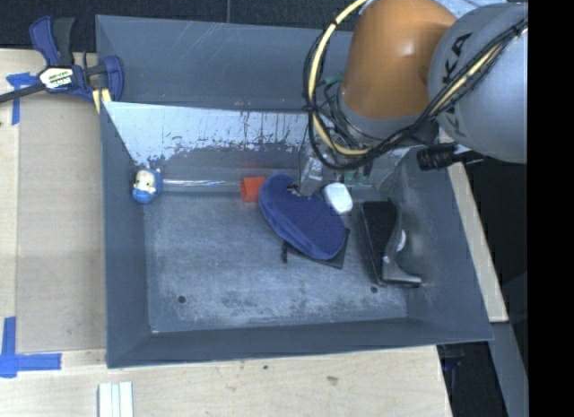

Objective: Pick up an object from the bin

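Overhead view of the grey bin, with the single arm entering from the right under its orange wrist cover. The gripper sits low near the back wall, at the upper edge of a blue oval pouch, and whether it is released or clenched cannot be told, since the wrist and cables hide its tip. The pouch lies mid-bin, right of centre, extending from the gripper toward the near side. Its long axis runs diagonally, from upper left to lower right, so the gripper meets one end of it rather than its middle. Nothing can be made out in the gripper's grasp. Contents by count are at least five things: one blue pouch, one flat black object under its lower edge, one small white object touching the pouch's upper right edge, one black object just beside it to the right, and one clear tube along the back wall — orange at its right end, blue-and-white at its left.
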`<state>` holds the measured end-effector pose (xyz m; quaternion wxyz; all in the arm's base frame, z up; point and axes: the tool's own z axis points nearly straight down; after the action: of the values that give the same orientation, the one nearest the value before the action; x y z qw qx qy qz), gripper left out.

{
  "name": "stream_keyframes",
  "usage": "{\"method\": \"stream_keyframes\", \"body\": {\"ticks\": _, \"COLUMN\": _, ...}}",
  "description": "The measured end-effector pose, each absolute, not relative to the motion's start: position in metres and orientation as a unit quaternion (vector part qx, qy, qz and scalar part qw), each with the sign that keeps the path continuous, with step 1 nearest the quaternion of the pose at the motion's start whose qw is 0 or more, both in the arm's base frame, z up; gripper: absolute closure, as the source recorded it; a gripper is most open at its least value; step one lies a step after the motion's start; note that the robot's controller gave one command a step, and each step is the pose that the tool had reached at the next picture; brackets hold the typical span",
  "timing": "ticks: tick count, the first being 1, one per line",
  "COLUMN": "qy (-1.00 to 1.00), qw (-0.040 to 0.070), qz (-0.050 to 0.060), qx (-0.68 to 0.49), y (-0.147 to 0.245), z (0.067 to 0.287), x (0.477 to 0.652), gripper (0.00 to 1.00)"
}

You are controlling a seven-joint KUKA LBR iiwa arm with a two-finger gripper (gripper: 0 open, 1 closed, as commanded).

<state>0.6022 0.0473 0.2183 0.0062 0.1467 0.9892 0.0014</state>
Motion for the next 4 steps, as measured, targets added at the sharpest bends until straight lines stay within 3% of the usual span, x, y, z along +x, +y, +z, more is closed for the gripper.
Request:
{"method": "stream_keyframes", "body": {"ticks": 1, "qy": 0.989, "qw": 0.002, "qz": 0.0, "qx": 0.147, "y": 0.047, "z": 0.213, "x": 0.6, "gripper": 0.0}}
{"method": "stream_keyframes", "body": {"ticks": 2, "qy": 0.954, "qw": 0.001, "qz": 0.0, "qx": 0.299, "y": 0.057, "z": 0.108, "x": 0.579, "gripper": 0.0}}
{"method": "stream_keyframes", "body": {"ticks": 3, "qy": 0.946, "qw": 0.004, "qz": 0.001, "qx": 0.324, "y": 0.046, "z": 0.072, "x": 0.605, "gripper": 0.0}}
{"method": "stream_keyframes", "body": {"ticks": 4, "qy": 0.946, "qw": 0.009, "qz": 0.003, "qx": 0.324, "y": 0.046, "z": 0.077, "x": 0.607, "gripper": 1.0}}
